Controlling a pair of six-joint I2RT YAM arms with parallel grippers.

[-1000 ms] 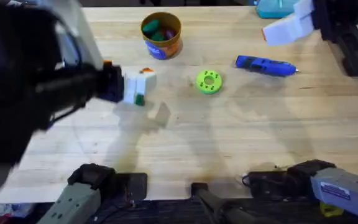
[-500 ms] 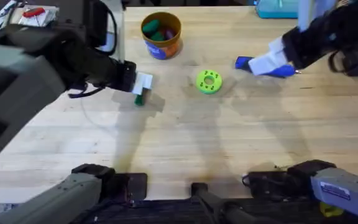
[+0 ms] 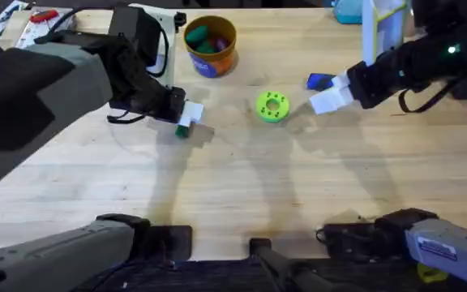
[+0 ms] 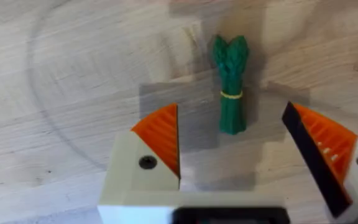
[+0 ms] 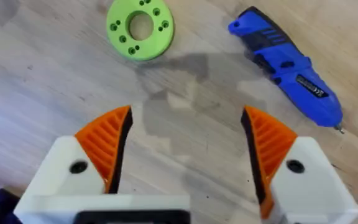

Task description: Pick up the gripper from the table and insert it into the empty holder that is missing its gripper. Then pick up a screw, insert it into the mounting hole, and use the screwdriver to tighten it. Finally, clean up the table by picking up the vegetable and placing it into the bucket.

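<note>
On the table point(image 3: 242, 195) we judge ourselves at the last step, the clean-up: we see no loose finger or bare holder. The bucket point(image 3: 210, 46), at twelve o'clock, holds some coloured pieces already. The screwdriver point(image 5: 284, 62) lies flat at two o'clock, its long axis slanting, silver tip away from the lime disc point(image 5: 140, 28); the right gripper point(image 5: 185, 146) hovers spread beside it. The vegetable point(image 4: 230, 84) lies at ten o'clock, long axis running away from the spread left gripper point(image 4: 232, 146), leafy tip farthest, not yet pinched.
</note>
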